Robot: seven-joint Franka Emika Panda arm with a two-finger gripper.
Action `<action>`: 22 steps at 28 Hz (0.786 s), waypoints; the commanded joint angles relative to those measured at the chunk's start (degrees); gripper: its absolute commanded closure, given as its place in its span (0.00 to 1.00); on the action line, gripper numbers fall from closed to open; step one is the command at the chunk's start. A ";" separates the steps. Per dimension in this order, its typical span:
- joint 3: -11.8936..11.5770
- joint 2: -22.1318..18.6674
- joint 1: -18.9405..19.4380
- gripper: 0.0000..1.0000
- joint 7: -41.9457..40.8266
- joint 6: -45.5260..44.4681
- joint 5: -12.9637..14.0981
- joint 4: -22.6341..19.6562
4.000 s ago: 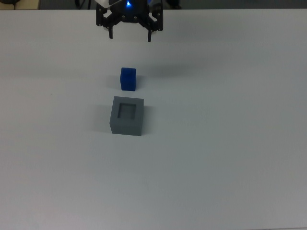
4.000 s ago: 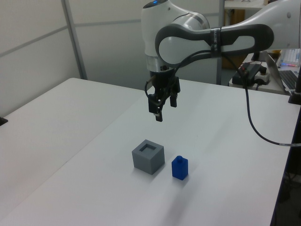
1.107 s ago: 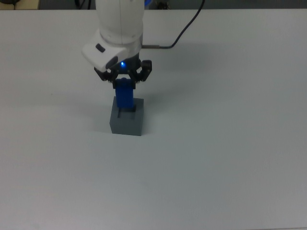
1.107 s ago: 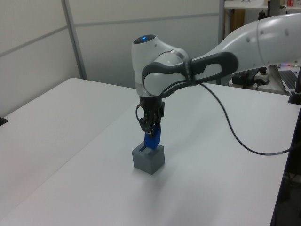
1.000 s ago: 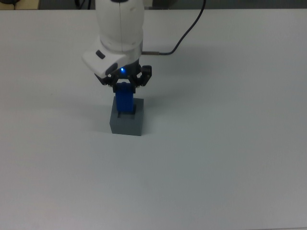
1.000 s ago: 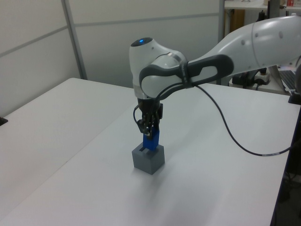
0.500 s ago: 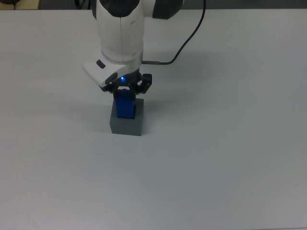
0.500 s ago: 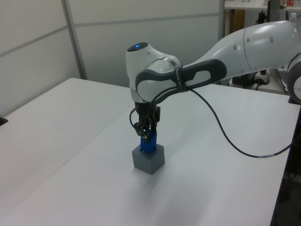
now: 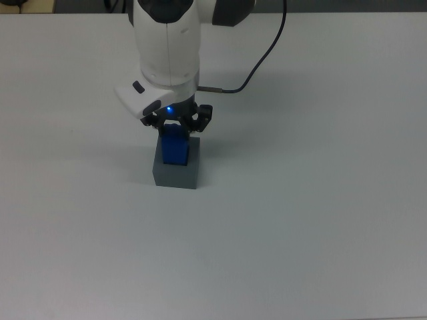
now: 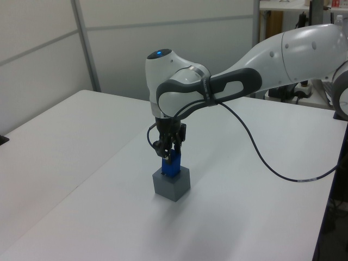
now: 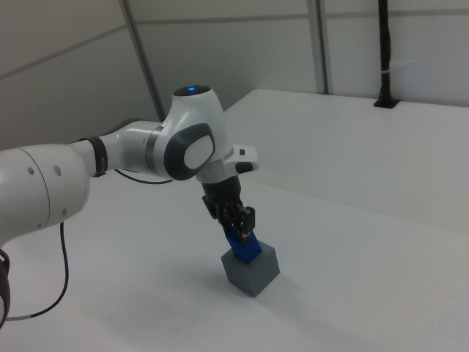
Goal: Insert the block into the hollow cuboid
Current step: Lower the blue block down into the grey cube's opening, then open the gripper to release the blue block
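Even diffuse light, soft faint shadows, mild blur

You have a matt grey box (image 9: 176,172) with a smooth, dull skin, like unpolished plastic. The blue block (image 9: 175,148) standing in its top looks like smooth plastic too, brighter and faintly shiny. The arm's (image 10: 179,89) white shells are glossy and catch the room light, with dark matt bands between them. The black gripper (image 9: 176,127) looks matt. The white table (image 9: 320,200) is smooth and flat, without glare.
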 commanded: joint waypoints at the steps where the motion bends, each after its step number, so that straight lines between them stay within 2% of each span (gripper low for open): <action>1: -0.18 0.25 0.09 0.90 2.17 -0.57 1.14 0.80; 13: -0.27 -0.10 0.09 0.89 2.70 -5.40 1.49 0.63; 16: -0.35 -0.10 0.09 0.85 2.96 -5.67 2.10 0.63; 19: -0.35 -0.02 0.09 0.43 3.05 -5.67 2.37 0.63; 21: -0.35 0.07 0.09 0.00 3.66 -5.67 2.28 0.63; 22: -0.35 0.07 0.09 0.00 3.93 -5.58 2.19 0.63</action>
